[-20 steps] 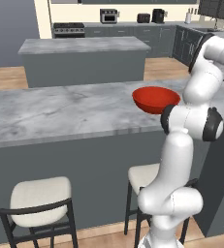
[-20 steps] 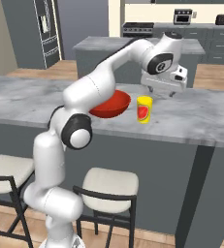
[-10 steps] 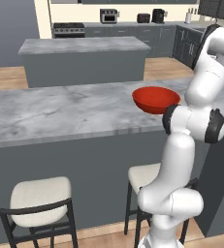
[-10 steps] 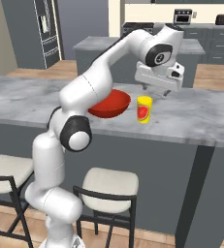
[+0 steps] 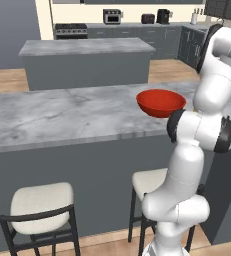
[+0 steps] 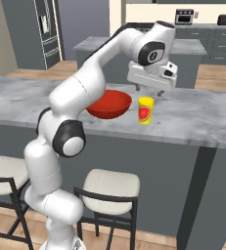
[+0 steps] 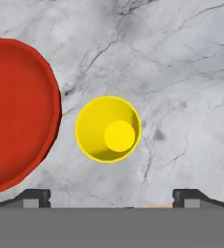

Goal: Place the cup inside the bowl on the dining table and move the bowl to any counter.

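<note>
Hand view: the cup (image 7: 108, 129) is seen from straight above, upright and empty, on the marble of the dining table (image 7: 171, 58). The bowl (image 7: 14, 114) lies at its 9 o'clock, just beside it, not touching. The gripper (image 7: 111, 196) is held above the cup, its fingertips (image 7: 35, 195) spread wide apart with nothing between them.

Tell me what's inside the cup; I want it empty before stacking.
Looking straight down from the hand view, the cup shows only its bare yellow bottom; nothing lies in it. A shadowed part of its inner wall stays unclear.
</note>
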